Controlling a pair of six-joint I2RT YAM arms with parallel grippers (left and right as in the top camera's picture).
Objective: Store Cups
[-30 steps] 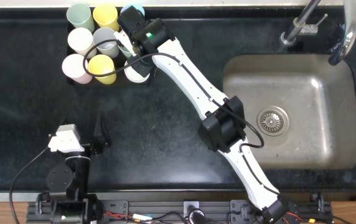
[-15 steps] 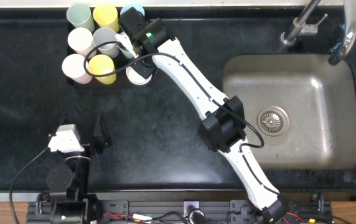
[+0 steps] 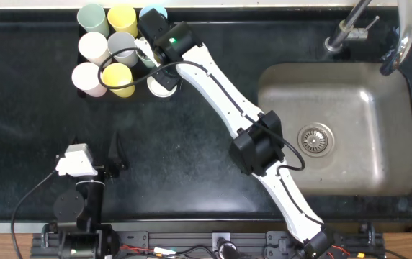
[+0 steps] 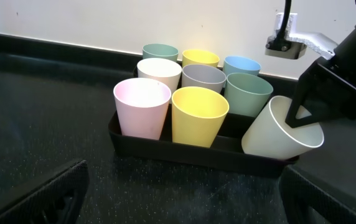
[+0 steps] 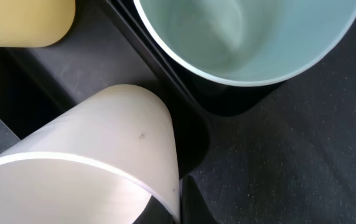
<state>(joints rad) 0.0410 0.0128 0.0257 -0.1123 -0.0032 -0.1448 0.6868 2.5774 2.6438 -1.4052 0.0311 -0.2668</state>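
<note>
A black tray (image 4: 165,151) at the counter's back left holds several upright cups, among them a pink cup (image 4: 142,107), a yellow cup (image 4: 200,114) and a pale green cup (image 5: 246,37). A cream cup (image 4: 277,134) leans tilted over the tray's front right corner, mouth towards the right. My right gripper (image 4: 304,113) is shut on its rim, one finger inside the mouth. From above, the cream cup (image 3: 160,85) shows just under the right gripper (image 3: 154,70). My left gripper (image 3: 116,152) rests open near the front left, facing the tray from a distance.
A steel sink (image 3: 336,129) with a faucet (image 3: 346,29) takes up the right side. The right arm (image 3: 227,101) crosses the counter diagonally from front right to the tray. Dark bare counter lies between the left gripper and the tray.
</note>
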